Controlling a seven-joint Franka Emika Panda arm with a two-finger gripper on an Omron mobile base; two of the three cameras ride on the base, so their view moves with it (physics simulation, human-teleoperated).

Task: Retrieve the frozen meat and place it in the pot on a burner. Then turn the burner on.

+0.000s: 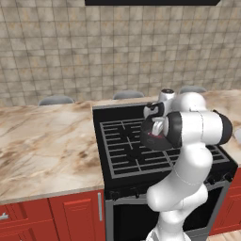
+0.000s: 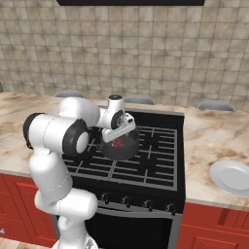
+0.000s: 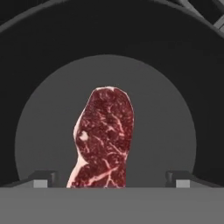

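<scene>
The frozen meat (image 3: 105, 140), a red piece with pale streaks, lies on the floor of the dark round pot (image 3: 109, 39). My gripper (image 3: 111, 179) hangs straight above it, open, its two fingertips (image 3: 41, 178) standing wide on either side without touching the meat. From the base views the pot (image 2: 119, 150) sits on the burner grate (image 2: 155, 141) near the middle of the black range, with the meat (image 2: 118, 142) showing red inside it and the gripper (image 2: 121, 132) just over the rim. The left base view has the pot (image 1: 155, 141) partly hidden behind my forearm.
A row of knobs (image 2: 127, 199) runs along the range's front panel. A white plate (image 2: 231, 177) lies on the marble counter right of the range. More marble counter (image 1: 47, 146) stretches to the left, above red cabinets.
</scene>
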